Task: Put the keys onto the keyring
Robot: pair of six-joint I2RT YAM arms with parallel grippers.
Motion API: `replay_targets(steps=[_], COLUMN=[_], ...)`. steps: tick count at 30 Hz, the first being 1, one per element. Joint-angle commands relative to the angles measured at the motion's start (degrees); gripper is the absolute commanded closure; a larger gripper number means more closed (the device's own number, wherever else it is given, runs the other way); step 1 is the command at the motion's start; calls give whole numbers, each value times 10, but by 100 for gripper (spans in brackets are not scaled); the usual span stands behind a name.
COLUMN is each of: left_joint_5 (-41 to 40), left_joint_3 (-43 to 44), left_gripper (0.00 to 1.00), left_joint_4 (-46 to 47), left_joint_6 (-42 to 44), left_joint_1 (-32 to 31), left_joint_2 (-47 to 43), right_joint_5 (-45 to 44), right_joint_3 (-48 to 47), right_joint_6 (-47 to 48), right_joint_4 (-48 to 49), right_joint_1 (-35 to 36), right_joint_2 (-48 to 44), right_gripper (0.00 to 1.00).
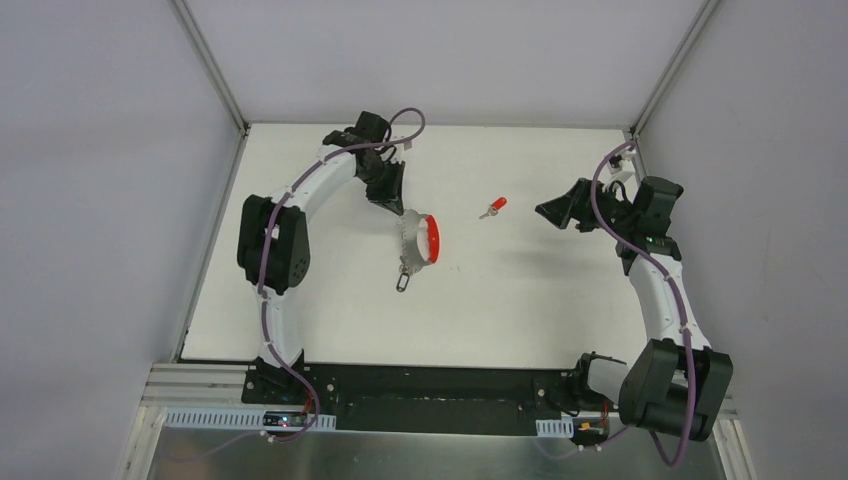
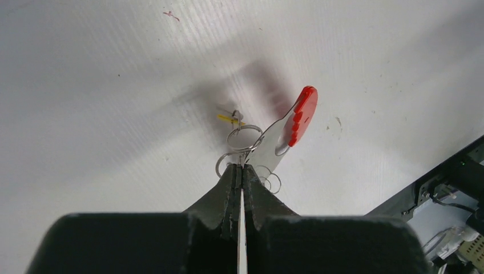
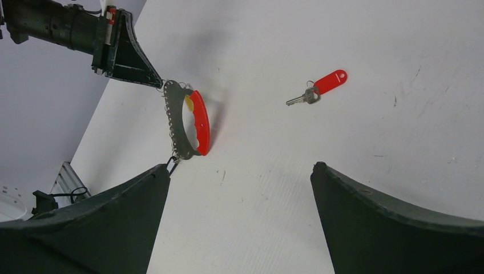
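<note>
The left hand [image 2: 240,169] is pinching the keyring [image 3: 197,123] by its thin rim, risking a slip. The right hand [image 3: 242,168] is hanging wide, empty.

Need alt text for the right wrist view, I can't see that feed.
The left fingers, shut, pinch the grey metal top of the keyring, whose red arc faces right. A silver key with a red tag lies alone on the white table further right. The right fingers stand wide open in the foreground, holding nothing.
</note>
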State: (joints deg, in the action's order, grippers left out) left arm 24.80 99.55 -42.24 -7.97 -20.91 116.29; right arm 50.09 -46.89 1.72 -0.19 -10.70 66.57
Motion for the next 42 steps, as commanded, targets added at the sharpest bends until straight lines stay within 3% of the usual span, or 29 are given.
replay_targets(steps=[1, 11, 18, 30, 37, 42], left_joint_5=[-6, 76, 185, 284, 319, 340], left_joint_3=[17, 33, 32, 38, 26, -19], left_gripper=[100, 100, 100, 100, 100, 100], left_joint_4=[-29, -64, -82, -109, -106, -31], left_joint_6=[50, 130, 195, 288, 283, 214], left_joint_1=[1, 1, -7, -31, -70, -89], left_joint_2=[-50, -102, -142, -198, -223, -244], right_joint_5=[18, 27, 43, 129, 158, 167], right_joint_3=[6, 5, -51, -168, -205, -210], right_joint_6=[-9, -72, -57, 6, 11, 48], right_joint_4=[31, 73, 50, 27, 9, -32], right_joint_1=[-6, 12, 97, 227, 292, 329], right_joint_2=[-23, -29, 10, 81, 125, 143], right_gripper=[2, 2, 2, 1, 25, 43])
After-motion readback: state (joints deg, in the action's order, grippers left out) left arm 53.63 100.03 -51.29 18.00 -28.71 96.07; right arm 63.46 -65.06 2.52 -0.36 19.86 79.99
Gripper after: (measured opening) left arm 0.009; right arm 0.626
